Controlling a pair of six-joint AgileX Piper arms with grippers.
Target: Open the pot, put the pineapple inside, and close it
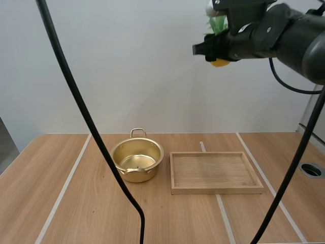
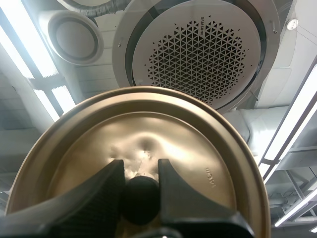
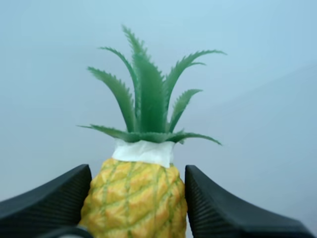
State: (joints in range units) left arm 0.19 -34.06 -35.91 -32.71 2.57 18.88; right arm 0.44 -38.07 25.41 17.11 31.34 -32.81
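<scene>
Right end effector [image 3: 138, 172] clamped around pineapple [image 3: 134, 198]; left end effector [image 2: 140, 168] clamped on lid [image 2: 198, 148].

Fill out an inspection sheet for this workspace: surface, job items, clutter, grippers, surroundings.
Surface: wooden table with pale stripes; a round port near its right edge.
Pot: gold pot open, nothing in it, left of the tray.
Lid: lid off the pot, held by its knob.
Pineapple: pineapple held high above the table.
Clutter: wooden tray, nothing on it.
Grippers: left gripper shut on the knob; right gripper shut on the pineapple.
Surroundings: plain pale wall.
</scene>
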